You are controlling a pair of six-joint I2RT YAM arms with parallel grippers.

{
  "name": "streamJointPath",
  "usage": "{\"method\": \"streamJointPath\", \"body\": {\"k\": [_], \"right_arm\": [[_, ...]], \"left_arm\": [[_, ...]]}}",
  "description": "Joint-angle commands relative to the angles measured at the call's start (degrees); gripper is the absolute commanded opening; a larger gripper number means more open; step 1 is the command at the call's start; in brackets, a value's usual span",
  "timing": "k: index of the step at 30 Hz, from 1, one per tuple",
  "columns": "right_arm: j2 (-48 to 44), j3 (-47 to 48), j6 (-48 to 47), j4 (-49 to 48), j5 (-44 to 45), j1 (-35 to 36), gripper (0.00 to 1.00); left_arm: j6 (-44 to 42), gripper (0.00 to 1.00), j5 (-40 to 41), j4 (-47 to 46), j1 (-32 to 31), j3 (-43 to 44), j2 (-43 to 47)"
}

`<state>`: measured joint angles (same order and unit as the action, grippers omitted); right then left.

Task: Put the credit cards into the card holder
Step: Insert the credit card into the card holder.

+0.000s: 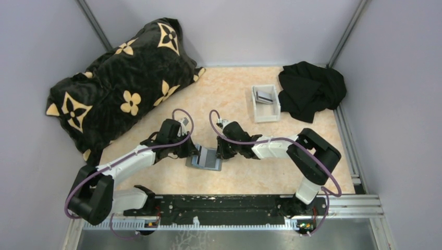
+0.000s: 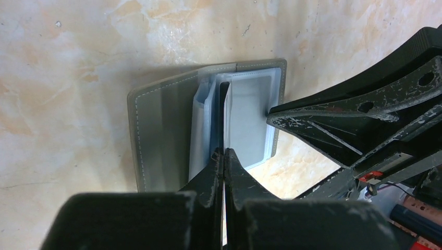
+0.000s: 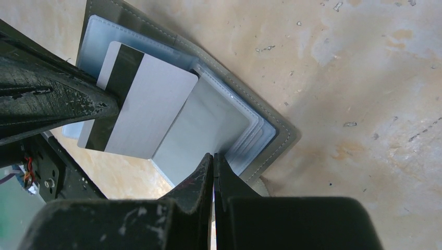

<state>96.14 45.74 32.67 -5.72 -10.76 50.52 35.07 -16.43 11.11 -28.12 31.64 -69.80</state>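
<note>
Two arms: both reach in to the near middle of the table point(image 1: 234, 88), their tips close together over one spot.
Card holder point(image 1: 207, 159): lies opened out flat on the table at near centre, between the two grippers. The grey stitched cover faces down and the clear pocket leaves face up.
Left gripper point(image 1: 196, 151): clenched on a credit card point(image 3: 151, 109), fingers pressed tight against its faces. It comes at the holder from the left.
Credit card: silvery with a black stripe along one edge. It is raised off flat over the holder, so the left wrist view catches it edge-on. Its lower edge is down among the clear leaves near the fold. Whether it has entered a pocket cannot be told.
Right gripper point(image 1: 220, 153): jaws pressed together, coming in from the right. The tips touch the right edge of the holder at the stacked leaves. Whether a leaf is pinched between them cannot be told.
Other cards point(image 1: 266, 97): grey, lying in the white tray point(image 1: 267, 115), well apart from the holder.
White tray: far side of the table, right of centre, just beside the black cloth point(image 1: 311, 91).
Black cloth: crumpled in the far right corner.
Cushion point(image 1: 122, 86): black with tan flower shapes, at the far left, half off the table.
</note>
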Motion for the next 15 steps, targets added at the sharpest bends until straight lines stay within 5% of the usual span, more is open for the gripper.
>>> {"method": "streamJointPath", "body": {"k": [1, 15], "right_arm": [[1.0, -0.8, 0.3, -1.9, 0.6, 0.7, 0.00], [0.9, -1.5, 0.5, -2.0, 0.7, 0.6, 0.00]], "left_arm": [[1.1, 0.00, -1.0, -1.9, 0.2, -1.5, -0.2], [0.6, 0.00, 5.6, -0.3, -0.2, -1.4, 0.0]]}}
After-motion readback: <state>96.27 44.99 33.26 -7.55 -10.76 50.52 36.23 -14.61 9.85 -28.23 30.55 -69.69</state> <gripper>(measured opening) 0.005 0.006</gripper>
